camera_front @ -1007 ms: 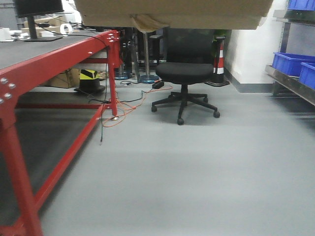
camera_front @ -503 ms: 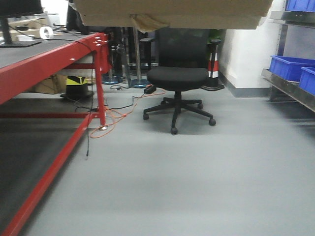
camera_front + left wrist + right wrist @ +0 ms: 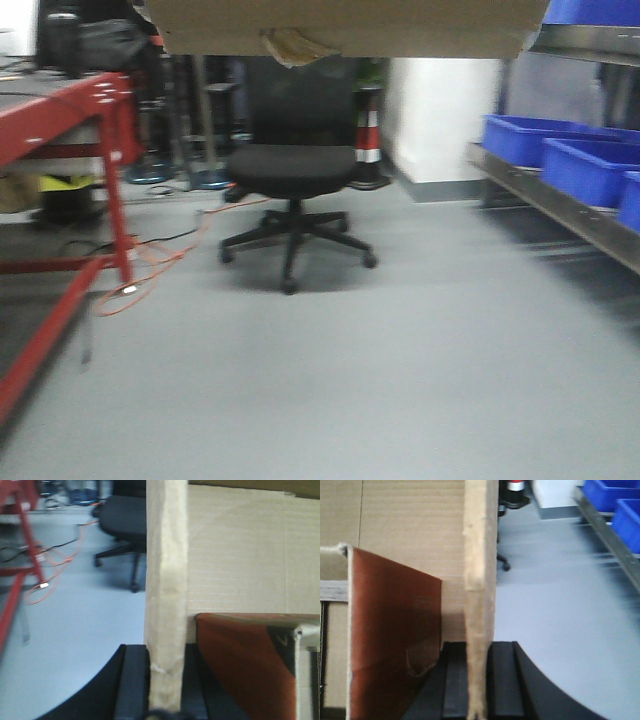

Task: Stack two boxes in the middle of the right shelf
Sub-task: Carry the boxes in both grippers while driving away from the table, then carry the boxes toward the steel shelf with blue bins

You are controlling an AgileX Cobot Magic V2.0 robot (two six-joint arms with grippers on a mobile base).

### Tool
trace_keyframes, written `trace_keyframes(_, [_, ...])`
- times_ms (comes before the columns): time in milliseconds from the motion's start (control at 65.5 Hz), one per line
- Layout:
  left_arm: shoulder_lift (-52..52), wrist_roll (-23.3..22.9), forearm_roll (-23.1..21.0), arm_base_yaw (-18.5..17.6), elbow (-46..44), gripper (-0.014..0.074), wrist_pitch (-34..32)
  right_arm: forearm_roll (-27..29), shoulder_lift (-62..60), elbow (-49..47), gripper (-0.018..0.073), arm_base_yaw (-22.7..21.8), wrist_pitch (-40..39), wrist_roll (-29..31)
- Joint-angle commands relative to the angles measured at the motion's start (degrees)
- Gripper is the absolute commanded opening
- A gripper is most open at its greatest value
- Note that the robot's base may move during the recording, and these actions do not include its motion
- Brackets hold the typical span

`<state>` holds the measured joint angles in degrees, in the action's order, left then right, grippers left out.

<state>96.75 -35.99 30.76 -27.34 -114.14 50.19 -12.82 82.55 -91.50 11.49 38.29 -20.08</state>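
- A plain brown cardboard box (image 3: 350, 25) hangs across the top of the blurred front view, raised well above the grey floor (image 3: 400, 380) and apart from every rack level.
- A crumpled tape scrap (image 3: 290, 45) dangles from the box's lower edge, left of centre.
- The left pincer (image 3: 165, 682) is clamped narrow on one upright wall of the box, with a dark finger (image 3: 132, 680) on the outer side and its mate on the inner side.
- The right pincer (image 3: 479, 682) grips the opposite wall the same way, its dark fingers (image 3: 502, 680) pressed to either face of the cardboard edge.
- Both wrist views show a reddish-brown panel (image 3: 240, 665) standing inside the box, close to the gripped walls; what it belongs to cannot be told.
- The steel shelf (image 3: 560, 205) runs along the right side of the room, carrying blue bins (image 3: 530, 140) on its shiny level; it is lower than the box and off to the box's right.
- A black office chair (image 3: 290, 170) stands on the floor directly beyond the box, with a red-and-white striped post (image 3: 368, 130) behind it.
- A red-framed surface (image 3: 95, 95) fills the left edge, and an orange cable (image 3: 150, 270) trails on the floor beside its leg.
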Motion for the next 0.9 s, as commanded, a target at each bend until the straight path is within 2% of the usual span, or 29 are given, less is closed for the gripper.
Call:
trace_keyframes(0, [-0.8,-0.6,0.7,0.3,-1.0,-0.0111,-3.2,-0.8,-1.0,-0.3,-0.0162,-0.4,-3.4,0.0])
trace_keyframes(503, [-0.8,-0.6,0.7,0.3,-1.0,-0.0111,-3.2,-0.8,-1.0,-0.3,-0.0162,-0.4,-4.7,0.0])
trace_keyframes(885, [-0.8,-0.6,0.7,0.3,-1.0,-0.0111,-3.2,-0.8,-1.0,-0.3,-0.0162,-0.4,-10.1,0.0])
